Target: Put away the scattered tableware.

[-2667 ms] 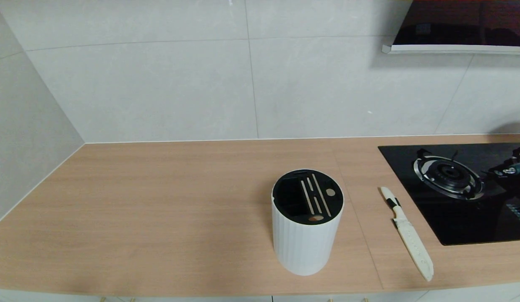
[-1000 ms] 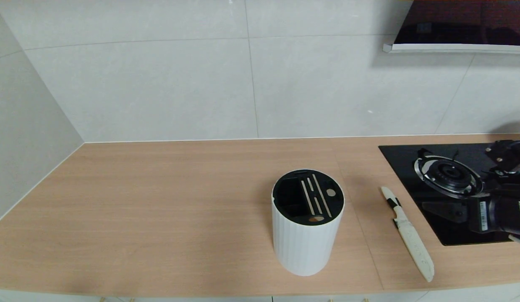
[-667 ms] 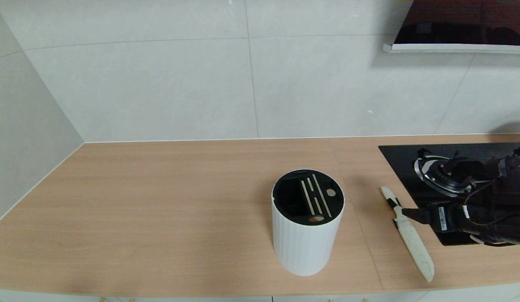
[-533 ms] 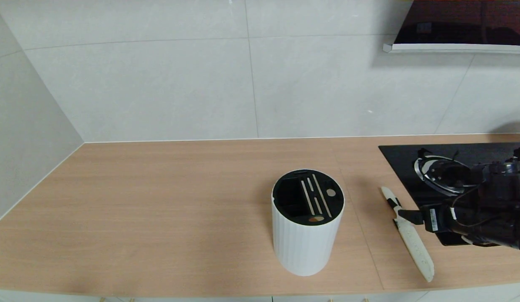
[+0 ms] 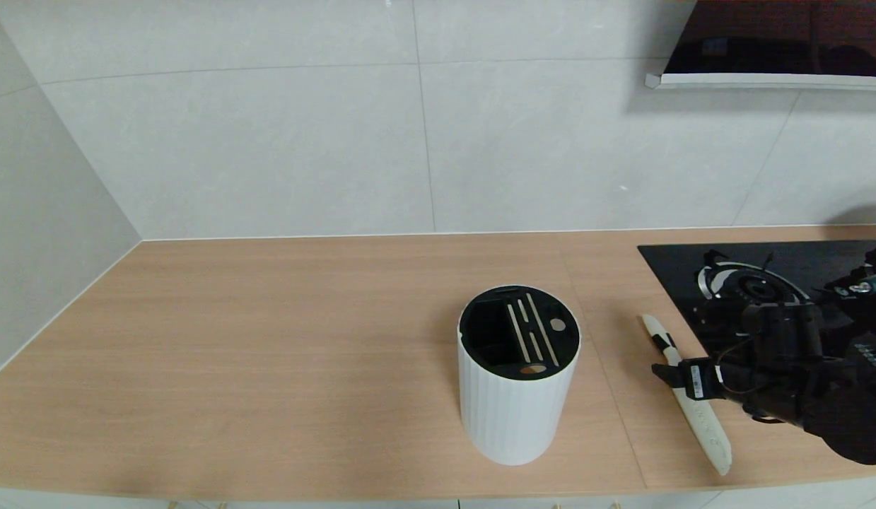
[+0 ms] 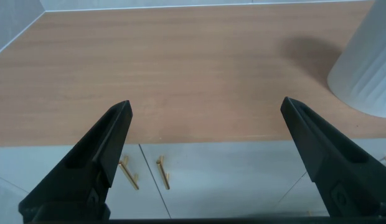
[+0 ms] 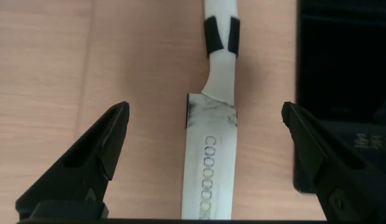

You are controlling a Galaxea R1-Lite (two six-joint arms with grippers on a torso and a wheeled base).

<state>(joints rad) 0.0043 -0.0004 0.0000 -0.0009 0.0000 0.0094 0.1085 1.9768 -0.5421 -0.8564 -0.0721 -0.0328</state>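
R hand (image 7: pixel 204 115) wide open, over knife (image 7: pixel 208 168)

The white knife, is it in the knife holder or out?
Out: the white knife lies flat on the countertop, between the knife holder and the gas hob.

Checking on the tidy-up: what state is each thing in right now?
Knife, lying flat on the counter, not gripped.
Holder, upright, nothing in its slots.
Right gripper, open, straddling the knife.
Left gripper, open, empty, in front of the counter.
Burner, no flame.
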